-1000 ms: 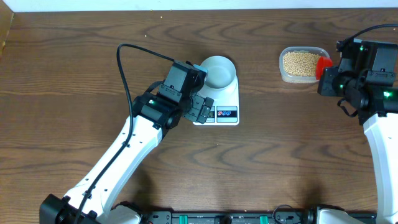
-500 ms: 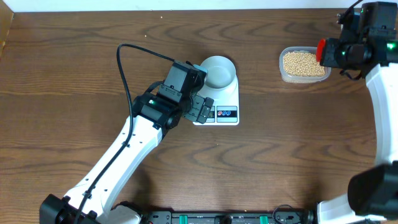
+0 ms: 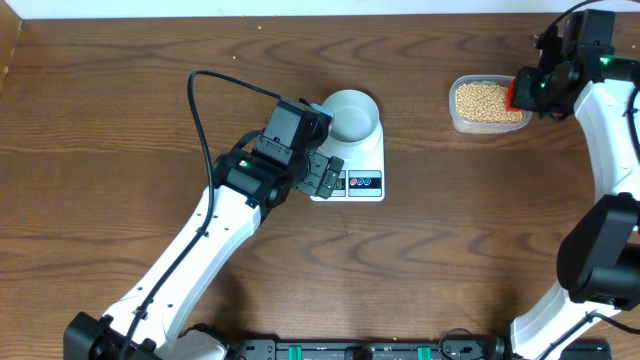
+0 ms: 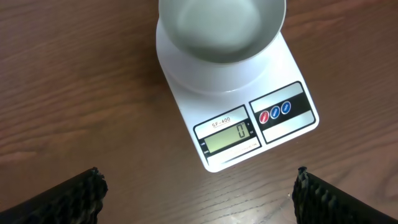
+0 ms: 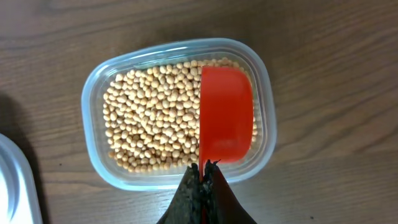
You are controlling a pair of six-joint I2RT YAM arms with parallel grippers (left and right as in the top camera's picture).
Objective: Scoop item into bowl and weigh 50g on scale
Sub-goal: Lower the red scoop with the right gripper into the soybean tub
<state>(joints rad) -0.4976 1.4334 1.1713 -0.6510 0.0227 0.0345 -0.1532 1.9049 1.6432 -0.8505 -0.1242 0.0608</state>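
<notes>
Overhead, the scale (image 3: 365, 160) lies near the middle of the wooden table (image 3: 120, 90) with the white bowl (image 3: 352, 115) standing on its far end. The left arm's wrist partly covers the scale's display end, so only the button panel and part of the display show there. The left wrist view fills this in: the display reads 0, and the bowl's inside looks bare, though the frame's top edge cuts off its far rim. The left gripper (image 4: 199, 194) hovers just short of the scale, its fingers spread wide with nothing between them; only their dark tips show at the lower corners.

Well apart to the right, the beans (image 3: 480, 100) lie in a clear tub (image 3: 487, 127). The right gripper (image 5: 202, 180) is closed tight on the thin handle of a red scoop (image 5: 227, 115), whose cup sits over the right part of the tub and hides the beans beneath it. Whether the cup holds any beans cannot be told. From overhead the scoop is only a red sliver beside the wrist housing. A white edge (image 5: 13, 180) at the right wrist view's left margin is cut off too much to identify.
</notes>
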